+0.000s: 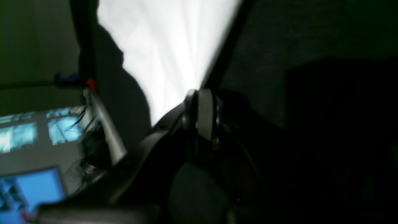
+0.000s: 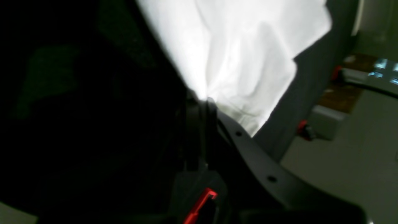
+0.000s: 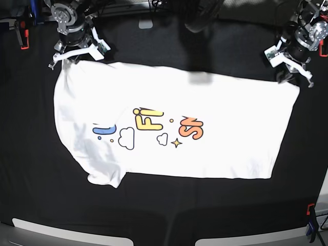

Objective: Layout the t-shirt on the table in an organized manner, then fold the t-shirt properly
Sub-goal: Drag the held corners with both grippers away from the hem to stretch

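Note:
The white t-shirt (image 3: pixel 220 102) is spread out, its far edge held up above the black table (image 3: pixel 154 210), with its print up; parts of the yellow, orange and blue letters and small clouds show. A sleeve folds under at the lower left. My right gripper (image 3: pixel 65 57) is at the shirt's far left corner, and in the right wrist view the gripper (image 2: pixel 201 99) is shut on a pinch of white cloth (image 2: pixel 242 62). My left gripper (image 3: pixel 291 78) is at the far right corner, and in the left wrist view it (image 1: pixel 199 93) is shut on white cloth (image 1: pixel 164 46).
Red clamps (image 3: pixel 20 38) (image 3: pixel 310 211) sit at the table's edges; another red clamp (image 2: pixel 303 127) shows in the right wrist view. Lit screens (image 1: pixel 31 186) stand beyond the table edge in the left wrist view. A grey object (image 3: pixel 146 23) lies at the far edge.

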Tool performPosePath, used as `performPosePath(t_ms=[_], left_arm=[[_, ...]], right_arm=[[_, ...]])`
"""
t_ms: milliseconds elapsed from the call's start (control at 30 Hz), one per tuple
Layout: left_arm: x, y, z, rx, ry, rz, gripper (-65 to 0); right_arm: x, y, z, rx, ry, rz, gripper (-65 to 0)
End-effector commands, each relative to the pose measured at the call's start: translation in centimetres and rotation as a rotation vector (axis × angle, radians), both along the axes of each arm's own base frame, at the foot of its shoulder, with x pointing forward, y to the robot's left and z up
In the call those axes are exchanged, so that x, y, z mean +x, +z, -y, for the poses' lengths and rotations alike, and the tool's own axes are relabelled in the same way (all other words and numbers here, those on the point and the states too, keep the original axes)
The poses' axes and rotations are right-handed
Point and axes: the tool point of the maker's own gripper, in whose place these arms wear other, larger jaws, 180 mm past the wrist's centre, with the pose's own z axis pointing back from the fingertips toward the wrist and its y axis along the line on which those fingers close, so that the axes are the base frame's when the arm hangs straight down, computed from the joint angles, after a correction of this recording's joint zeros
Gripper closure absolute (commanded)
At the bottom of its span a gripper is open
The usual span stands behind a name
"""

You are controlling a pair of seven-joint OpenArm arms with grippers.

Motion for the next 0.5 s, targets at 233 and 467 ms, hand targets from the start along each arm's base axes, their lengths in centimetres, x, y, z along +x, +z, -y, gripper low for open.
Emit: performPosePath(t_ms=[233, 467], left_arm=[[-1.4, 1.4, -1.3, 0.124, 0.021, 0.056, 0.0], [-4.7, 1.5, -0.6, 0.202, -0.016, 0.039, 0.0]], right_arm=[[-1.2, 3.0, 2.3, -0.087, 0.078, 0.005, 0.0], [-2.4, 3.6, 3.9, -0.141, 0.120, -0.027, 0.0]])
